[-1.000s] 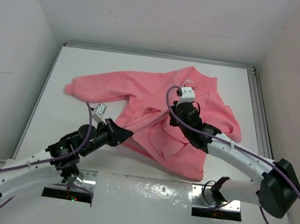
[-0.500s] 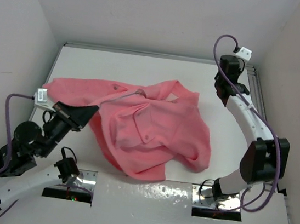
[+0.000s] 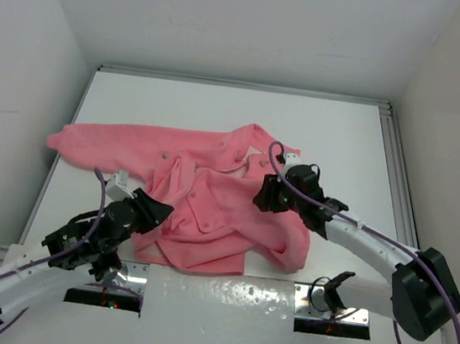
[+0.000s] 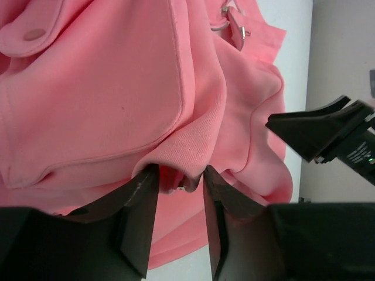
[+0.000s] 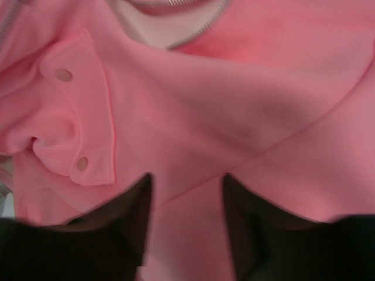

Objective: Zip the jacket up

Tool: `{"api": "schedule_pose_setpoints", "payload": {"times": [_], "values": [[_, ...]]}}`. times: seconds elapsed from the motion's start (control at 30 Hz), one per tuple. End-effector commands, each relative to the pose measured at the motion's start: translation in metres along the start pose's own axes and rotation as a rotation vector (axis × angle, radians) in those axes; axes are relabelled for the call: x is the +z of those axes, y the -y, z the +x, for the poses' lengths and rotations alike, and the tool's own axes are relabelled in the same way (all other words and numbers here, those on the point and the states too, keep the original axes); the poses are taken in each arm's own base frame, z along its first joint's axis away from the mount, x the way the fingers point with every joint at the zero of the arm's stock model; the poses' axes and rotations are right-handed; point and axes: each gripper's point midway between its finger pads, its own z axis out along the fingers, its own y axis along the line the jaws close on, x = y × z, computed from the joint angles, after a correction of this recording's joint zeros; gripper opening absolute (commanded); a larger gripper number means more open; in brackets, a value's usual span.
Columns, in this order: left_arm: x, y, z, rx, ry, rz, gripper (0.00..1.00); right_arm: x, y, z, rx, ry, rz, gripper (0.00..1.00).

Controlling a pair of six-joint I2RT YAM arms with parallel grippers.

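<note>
The jacket [image 3: 210,195] lies rumpled on the white table [image 3: 346,128], a little left of the middle. One sleeve [image 3: 103,140] runs out flat toward the left wall, and the body is bunched in folds nearer the arms.

The left gripper [image 3: 159,211] is raised above the jacket's near-left edge. From its wrist view the two black fingers [image 4: 137,222] stand partly apart with a ribbed strip of hem [image 4: 187,149] humped up in the gap. The fold fills the space but doesn't look squeezed, so I'd call the jaws open rather than clamped.

The right gripper [image 3: 261,196] hovers above the right half of the body, just below the collar opening. Its fingers [image 5: 137,222] are blurred and dark, spread fairly wide, with smooth cloth lying flat between them and nothing pinched.

The fabric is a soft, matte salmon-pink fleece that drapes in thick rounded folds. The hem has fine knit ribbing. A pocket flap [image 5: 88,117] with a curved edge carries two small round snaps [image 5: 82,163]. A line of pale zipper teeth [image 5: 199,26] curves along the edge near the collar, and a small metal pull [image 4: 234,26] shows at the top of the left wrist view.
</note>
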Motion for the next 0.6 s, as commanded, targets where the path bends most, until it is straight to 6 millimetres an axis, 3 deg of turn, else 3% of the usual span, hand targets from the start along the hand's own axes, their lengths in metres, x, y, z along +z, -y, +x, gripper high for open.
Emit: {"api": "schedule_pose_setpoints", "payload": {"times": [0.0,0.03,0.1,0.13,0.2,0.23,0.3,0.33,0.37,0.4,0.5,0.53,0.57], "values": [[-0.008,0.016,-0.013,-0.004,0.018,0.010,0.35,0.002,-0.015,-0.011,0.026,0.056,-0.083,0.59],[-0.015,0.025,-0.029,-0.006,0.063,0.013,0.35,0.004,-0.013,-0.006,0.025,0.037,-0.076,0.62],[-0.022,0.027,-0.044,0.033,0.106,-0.022,0.35,0.008,-0.007,0.011,0.039,-0.015,-0.063,0.64],[-0.030,0.039,-0.063,0.026,0.162,-0.005,0.36,0.010,-0.005,0.019,0.051,-0.035,-0.057,0.64],[-0.033,0.050,-0.077,0.056,0.212,0.006,0.36,0.015,0.009,0.035,0.068,-0.058,0.001,0.64],[-0.037,0.058,-0.089,0.057,0.251,0.015,0.36,0.014,0.021,0.050,0.090,-0.083,0.051,0.56],[-0.034,0.070,-0.099,0.128,0.287,0.009,0.40,0.006,0.045,0.062,0.118,-0.072,0.170,0.39],[-0.032,0.076,-0.101,0.150,0.287,0.000,0.40,0.002,0.052,0.064,0.130,-0.060,0.204,0.15],[-0.019,0.077,-0.095,0.202,0.264,-0.049,0.41,-0.003,0.054,0.061,0.135,-0.034,0.219,0.04],[-0.013,0.083,-0.093,0.233,0.249,-0.054,0.45,-0.007,0.060,0.062,0.138,-0.023,0.250,0.00],[0.020,0.101,-0.071,0.383,0.144,-0.099,0.51,-0.018,0.060,0.061,0.123,-0.009,0.245,0.03],[0.030,0.100,-0.064,0.442,0.117,-0.120,0.53,-0.020,0.056,0.060,0.119,-0.002,0.225,0.09],[0.047,0.096,-0.053,0.484,0.083,-0.166,0.53,-0.021,0.054,0.059,0.113,0.003,0.212,0.25]]}}
